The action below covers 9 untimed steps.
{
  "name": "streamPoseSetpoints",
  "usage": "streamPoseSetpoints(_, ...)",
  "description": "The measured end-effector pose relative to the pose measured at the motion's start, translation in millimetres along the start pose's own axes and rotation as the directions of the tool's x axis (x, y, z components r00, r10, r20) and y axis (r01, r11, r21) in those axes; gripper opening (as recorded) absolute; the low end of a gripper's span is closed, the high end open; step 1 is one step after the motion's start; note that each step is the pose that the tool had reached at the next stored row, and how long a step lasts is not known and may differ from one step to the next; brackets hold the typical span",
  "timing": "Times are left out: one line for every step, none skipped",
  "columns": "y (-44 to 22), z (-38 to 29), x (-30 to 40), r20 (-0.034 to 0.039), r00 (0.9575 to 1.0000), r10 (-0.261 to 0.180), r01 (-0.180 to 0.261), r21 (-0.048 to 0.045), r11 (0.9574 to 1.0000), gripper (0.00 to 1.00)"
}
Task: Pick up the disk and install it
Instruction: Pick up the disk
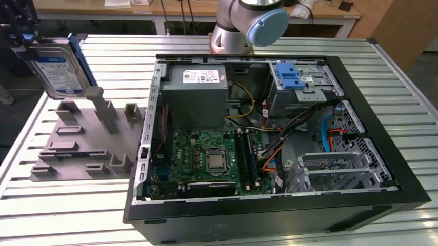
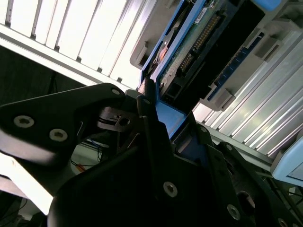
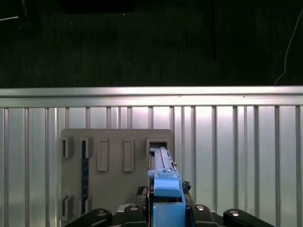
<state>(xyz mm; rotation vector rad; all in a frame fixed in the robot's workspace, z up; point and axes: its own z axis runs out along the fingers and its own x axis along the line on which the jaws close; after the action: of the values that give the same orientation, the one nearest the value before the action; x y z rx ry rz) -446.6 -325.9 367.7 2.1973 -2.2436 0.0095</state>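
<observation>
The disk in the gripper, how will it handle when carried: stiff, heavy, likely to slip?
The disk looks like a rigid metal slab, so it probably won't flex and is likely heavy for its size. The gripper holds it upright by its smooth blue carrier, so it might slip or pivot if jolted. Its exposed circuit board suggests knocks could damage it.
</observation>
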Motion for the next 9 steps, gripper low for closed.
streamPoseSetpoints(0.0,-0.4,0.0,0.0,1.0,0.0,0.0,0.0,1.0,0.36)
streamPoseSetpoints(0.0,-0.7,0.0,0.0,1.0,0.0,0.0,-0.0001,1.0,0.36)
streamPoseSetpoints(0.0,-1.1,0.0,0.0,1.0,0.0,0.0,-0.0001,1.0,0.36)
streamPoseSetpoints(0.0,-1.4,0.0,0.0,1.0,0.0,0.0,0.0,1.0,0.36)
streamPoseSetpoints(0.0,-1.7,0.0,0.0,1.0,0.0,0.0,-0.0001,1.0,0.36)
streamPoseSetpoints(0.0,-2.1,0.0,0.0,1.0,0.0,0.0,-0.0001,1.0,0.36)
streamPoseSetpoints(0.0,-2.4,-0.1,-0.0001,1.0,0.0,0.0,-0.0001,1.0,0.36)
streamPoseSetpoints(0.0,-2.7,-0.1,0.0,1.0,0.0,0.0,0.0,1.0,0.36)
streamPoseSetpoints(0.0,-3.0,-0.1,0.0,1.0,0.0,0.0,-0.0001,1.0,0.36)
